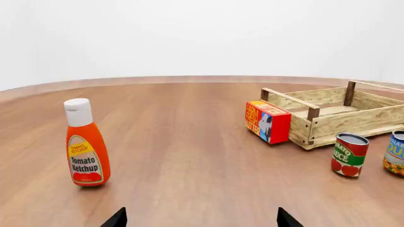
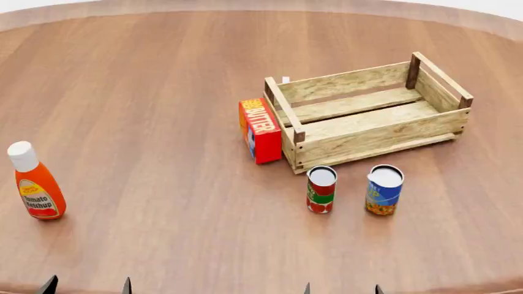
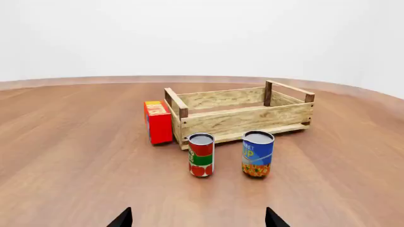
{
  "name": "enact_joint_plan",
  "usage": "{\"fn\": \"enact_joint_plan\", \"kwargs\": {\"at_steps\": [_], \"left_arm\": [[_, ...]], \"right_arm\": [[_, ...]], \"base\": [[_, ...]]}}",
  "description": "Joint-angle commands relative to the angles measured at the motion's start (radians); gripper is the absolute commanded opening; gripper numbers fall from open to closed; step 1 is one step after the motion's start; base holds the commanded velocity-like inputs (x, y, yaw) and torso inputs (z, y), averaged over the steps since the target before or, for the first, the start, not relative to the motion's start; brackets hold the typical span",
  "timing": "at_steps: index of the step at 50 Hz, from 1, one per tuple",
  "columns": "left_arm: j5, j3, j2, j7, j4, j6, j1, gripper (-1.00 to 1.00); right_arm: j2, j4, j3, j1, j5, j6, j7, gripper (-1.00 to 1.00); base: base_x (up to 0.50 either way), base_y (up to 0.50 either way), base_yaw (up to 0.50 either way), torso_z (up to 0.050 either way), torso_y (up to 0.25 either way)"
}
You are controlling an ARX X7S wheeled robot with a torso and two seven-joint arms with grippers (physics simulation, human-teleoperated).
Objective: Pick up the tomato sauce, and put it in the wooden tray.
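The tomato sauce can [image 2: 321,190], with a silver top and a red label with a green band, stands upright on the wooden table just in front of the wooden tray [image 2: 369,133]. It also shows in the right wrist view [image 3: 201,161] and the left wrist view [image 1: 350,154]. The tray [image 3: 243,120] is a pale slatted crate with darker corner posts; it looks empty [image 1: 341,122]. My left gripper [image 2: 87,286] and right gripper [image 2: 341,289] sit at the near table edge, only their dark fingertips showing. Both are open and empty [image 1: 200,218] [image 3: 197,218], well short of the can.
A blue-labelled can [image 2: 384,190] stands right of the tomato sauce. A red butter box [image 2: 259,131] stands against the tray's left end. A ketchup bottle [image 2: 36,183] with a white cap stands far left. The round wooden table [image 2: 147,110] fills the view.
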Motion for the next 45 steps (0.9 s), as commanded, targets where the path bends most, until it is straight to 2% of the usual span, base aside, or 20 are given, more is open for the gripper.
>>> {"fn": "enact_joint_plan", "kwargs": {"at_steps": [1, 25, 45], "left_arm": [[-0.013, 0.016, -0.013, -0.016, -0.006, 0.005, -0.001, 1.00], [-0.069, 0.075, -0.068, -0.079, 0.015, -0.012, -0.001, 1.00], [-0.090, 0.102, -0.090, -0.107, 0.005, -0.001, -0.004, 1.00]], "right_arm": [[0.026, -0.004, -0.032, -0.002, 0.026, 0.002, 0.032, 1.00], [0.074, -0.036, -0.119, -0.017, 0.044, 0.022, 0.089, 1.00], [0.093, -0.034, -0.157, -0.014, 0.032, 0.027, 0.137, 1.00]], "base": [[0.00, 0.00, 0.00, 0.000, 0.000], [0.02, 0.00, 0.00, 0.000, 0.000], [0.50, 0.00, 0.00, 0.000, 0.000]]}}
